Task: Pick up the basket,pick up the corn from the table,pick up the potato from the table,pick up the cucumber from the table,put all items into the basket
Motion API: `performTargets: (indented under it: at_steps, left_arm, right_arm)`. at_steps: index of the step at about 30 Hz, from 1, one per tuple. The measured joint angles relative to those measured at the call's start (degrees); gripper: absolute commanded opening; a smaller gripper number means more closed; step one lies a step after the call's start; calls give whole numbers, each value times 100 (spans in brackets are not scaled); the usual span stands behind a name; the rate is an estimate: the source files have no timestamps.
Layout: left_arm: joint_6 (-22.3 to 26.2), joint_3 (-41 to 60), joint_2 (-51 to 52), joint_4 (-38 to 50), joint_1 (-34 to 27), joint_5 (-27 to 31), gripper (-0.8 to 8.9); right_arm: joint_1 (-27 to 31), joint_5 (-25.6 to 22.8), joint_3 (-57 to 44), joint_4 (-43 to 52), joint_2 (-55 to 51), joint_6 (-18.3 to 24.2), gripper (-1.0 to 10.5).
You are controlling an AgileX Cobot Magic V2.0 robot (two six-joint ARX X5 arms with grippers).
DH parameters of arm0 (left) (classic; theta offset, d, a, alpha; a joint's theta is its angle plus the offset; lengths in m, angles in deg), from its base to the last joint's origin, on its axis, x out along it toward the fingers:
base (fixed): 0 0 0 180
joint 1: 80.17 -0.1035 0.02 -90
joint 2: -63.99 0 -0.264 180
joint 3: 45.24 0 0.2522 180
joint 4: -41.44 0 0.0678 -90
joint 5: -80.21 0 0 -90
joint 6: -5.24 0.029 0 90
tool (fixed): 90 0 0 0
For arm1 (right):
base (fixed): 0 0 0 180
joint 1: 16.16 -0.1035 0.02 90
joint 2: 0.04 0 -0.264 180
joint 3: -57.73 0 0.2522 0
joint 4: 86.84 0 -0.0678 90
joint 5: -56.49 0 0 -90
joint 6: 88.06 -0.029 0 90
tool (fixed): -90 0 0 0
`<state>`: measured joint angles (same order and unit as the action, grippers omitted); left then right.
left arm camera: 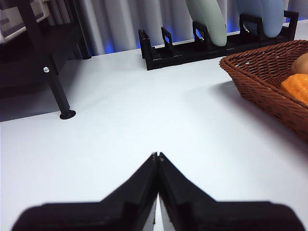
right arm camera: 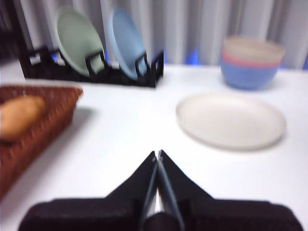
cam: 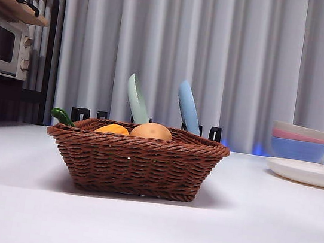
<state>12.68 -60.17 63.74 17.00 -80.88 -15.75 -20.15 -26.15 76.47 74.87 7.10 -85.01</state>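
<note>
A brown wicker basket sits on the white tabletop, with the corn and potato inside and the cucumber poking over its rim. The left hand and right hand hover on either side of it, both closed and empty. All the items look to be in the basket, so the best move is probably to keep clear of it.

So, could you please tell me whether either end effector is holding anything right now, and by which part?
Nothing is held: the left end effector and right end effector are shut on nothing above the plain white table.
</note>
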Motion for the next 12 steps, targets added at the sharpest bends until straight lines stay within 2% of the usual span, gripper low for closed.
performTargets:
  at_steps: [7, 12]
  left_arm:
    - [0, 0, 0, 0, 0, 0, -3]
    - [0, 0, 0, 0, 0, 0, -3]
  right_arm:
    - [0, -2, -275, -37, -549, -46, -15]
    - [0, 2, -374, -422, -693, -232, -15]
